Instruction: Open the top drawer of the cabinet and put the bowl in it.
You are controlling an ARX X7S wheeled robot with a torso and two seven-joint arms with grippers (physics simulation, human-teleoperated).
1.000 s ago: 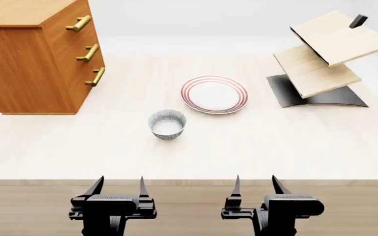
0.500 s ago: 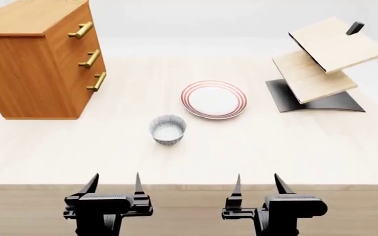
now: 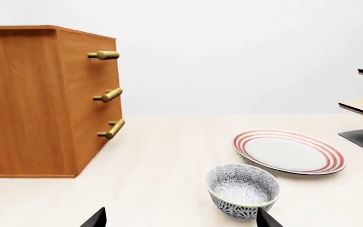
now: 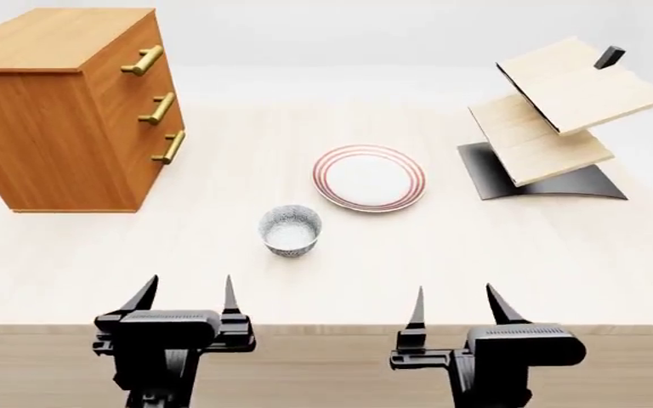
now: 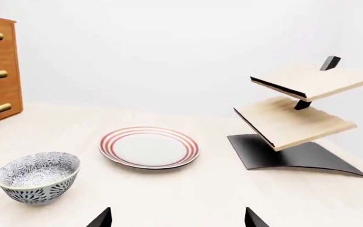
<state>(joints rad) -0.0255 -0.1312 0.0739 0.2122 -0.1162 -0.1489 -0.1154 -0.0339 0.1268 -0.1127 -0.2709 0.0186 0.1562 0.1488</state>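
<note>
- While both my jaws stand wide and hold nothing, my left gripper (image 4: 186, 293) and right gripper (image 4: 457, 304) hang at the table's near edge.
- The bowl (image 4: 290, 229) sits upright ahead, probably light, stiff, slick; I'd pinch its rim.
- On the left, the cabinet (image 4: 43, 127): all 3 drawers shut, the top drawer (image 4: 133, 51) pulls by its brass handle (image 4: 143, 60).

Orange-brown cabinet (image 4: 60, 110), grey-blue speckled bowl (image 4: 290, 230), seemingly red-ringed white plate (image 4: 369, 178).

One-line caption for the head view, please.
Both open grippers, left gripper and right gripper, at the table edge; bowl beside plate, cabinet drawers closed.
</note>
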